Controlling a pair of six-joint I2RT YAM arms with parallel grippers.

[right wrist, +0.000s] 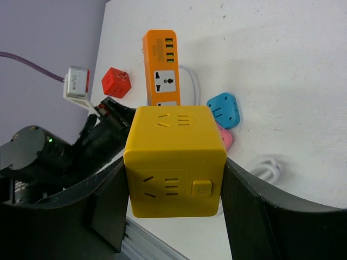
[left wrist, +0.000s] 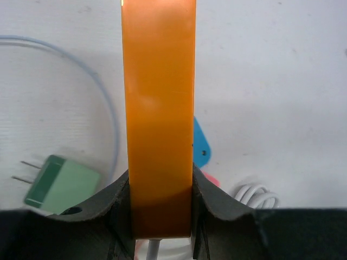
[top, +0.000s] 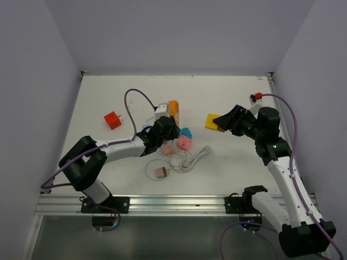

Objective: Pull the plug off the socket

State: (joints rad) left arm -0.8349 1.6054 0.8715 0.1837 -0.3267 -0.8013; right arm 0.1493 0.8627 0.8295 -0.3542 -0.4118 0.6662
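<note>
At twelve o'clock on the white, grey-walled table (top: pixel 108 92) left gripper (left wrist: pixel 161 187) clamps the strip (left wrist: pixel 158 97); right gripper (right wrist: pixel 174 181) grips the cube (right wrist: pixel 173 151).

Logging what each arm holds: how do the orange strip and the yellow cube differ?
The strip is long, flat and orange; the cube is blocky and yellow. The left fingers clamp the strip, the right fingers the cube. Both are socket blocks.
</note>
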